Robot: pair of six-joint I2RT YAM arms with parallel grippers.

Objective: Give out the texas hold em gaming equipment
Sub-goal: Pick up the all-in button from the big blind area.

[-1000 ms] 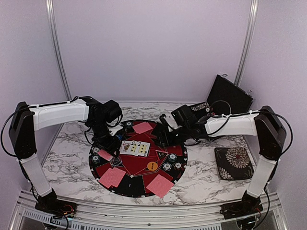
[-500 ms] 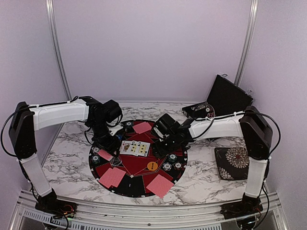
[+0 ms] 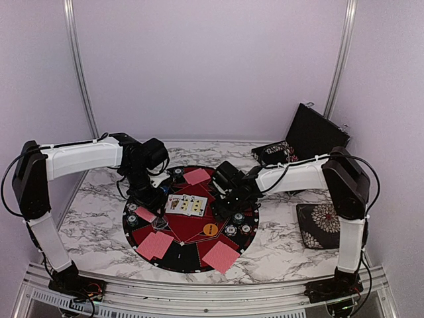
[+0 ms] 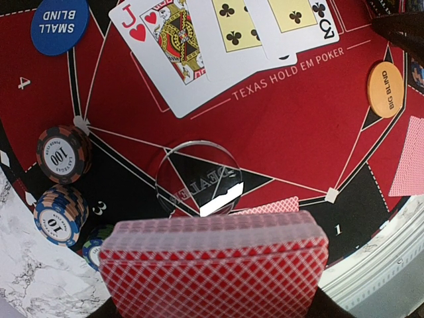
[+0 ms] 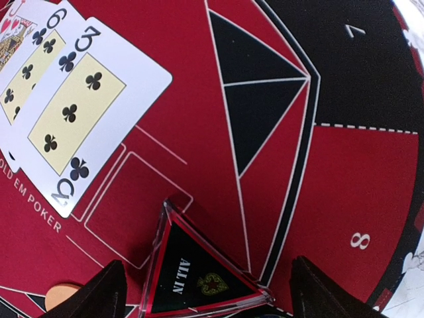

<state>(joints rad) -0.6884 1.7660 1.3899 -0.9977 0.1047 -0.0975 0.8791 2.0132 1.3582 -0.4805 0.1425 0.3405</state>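
My left gripper [image 3: 148, 201] is shut on a deck of red-backed playing cards [image 4: 213, 265], held above the round red and black poker mat [image 3: 192, 233]. Under it lie a clear dealer button [image 4: 199, 179] and chip stacks [image 4: 63, 154]. Three face-up cards [image 4: 225, 40] lie mid-mat, with a blue small-blind disc [image 4: 59, 23] and an orange big-blind disc [image 4: 385, 89] nearby. My right gripper [image 5: 209, 298] is open low over the mat. Its fingers [image 5: 99, 291] stand on either side of a triangular "ALL IN" marker [image 5: 199, 271] without touching it.
Red-backed cards lie at the mat's far edge [image 3: 197, 176] and near edge [image 3: 155, 244], [image 3: 220, 256]. More chip stacks [image 3: 233, 222] sit on the right of the mat. A black hinged case [image 3: 311, 132] stands open at the back right. A dark flower-patterned tray [image 3: 322, 225] lies at the right.
My right gripper has moved left and down from the mat's right side toward its centre, over the ALL IN marker. The left arm and its deck have not moved.
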